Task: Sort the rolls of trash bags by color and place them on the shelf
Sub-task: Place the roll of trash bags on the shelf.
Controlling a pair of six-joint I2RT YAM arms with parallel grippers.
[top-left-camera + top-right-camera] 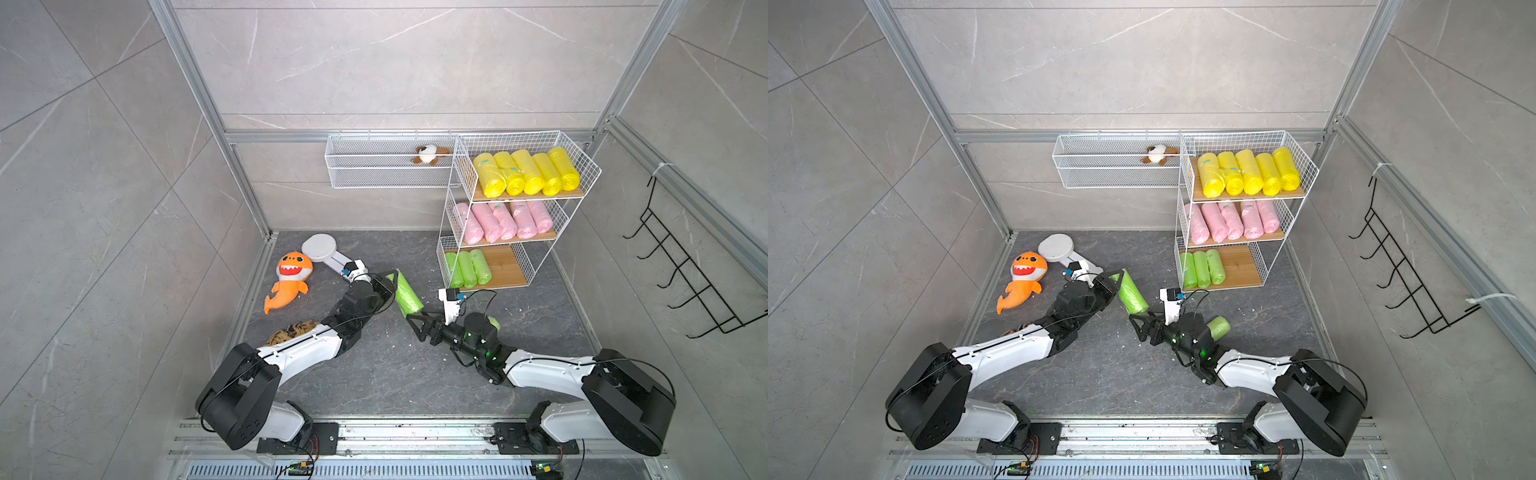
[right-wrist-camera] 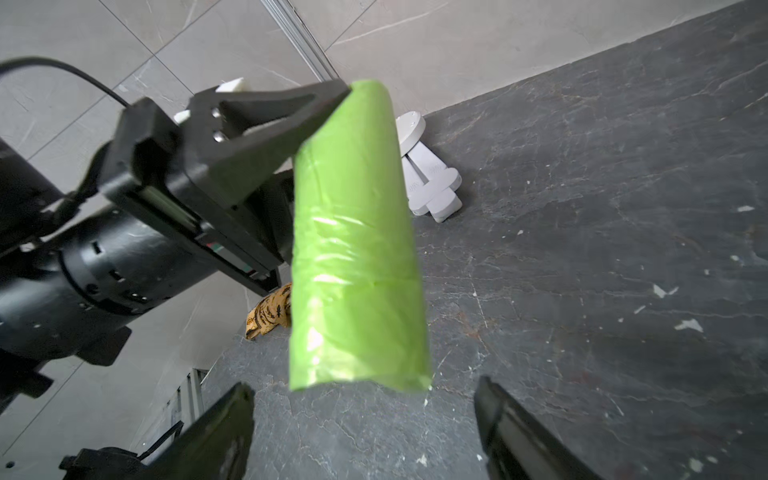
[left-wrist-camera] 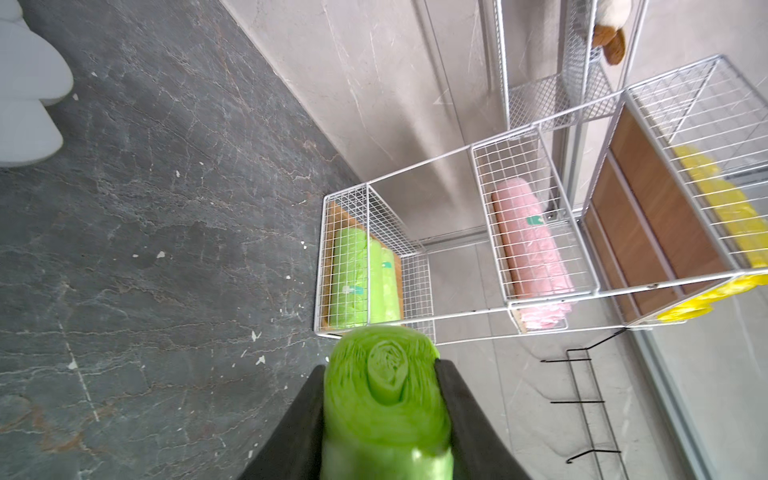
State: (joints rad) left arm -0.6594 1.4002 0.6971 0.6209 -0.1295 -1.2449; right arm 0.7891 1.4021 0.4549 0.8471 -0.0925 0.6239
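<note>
My left gripper (image 1: 392, 277) (image 3: 381, 368) is shut on one end of a light green roll (image 1: 408, 294) (image 1: 1132, 294) (image 3: 386, 395) and holds it off the floor. My right gripper (image 1: 415, 328) (image 2: 365, 388) is open just short of the roll's free end (image 2: 357, 249), touching nothing. A second green roll (image 1: 494, 323) (image 1: 1219, 326) lies on the floor, partly hidden by the right arm. The shelf (image 1: 584, 164) holds several yellow rolls (image 1: 528, 172) on top, several pink rolls (image 1: 503, 220) in the middle and three green rolls (image 1: 467, 268) at the left of the bottom board.
An orange shark plush (image 1: 289, 280), a white round-headed object (image 1: 320, 247) and a leopard-print cloth (image 1: 291, 330) lie on the dark floor at the left. A long white wire basket (image 1: 386, 176) with a small plush (image 1: 430, 154) hangs beside the shelf. A black hook rack (image 1: 685, 282) hangs on the right wall.
</note>
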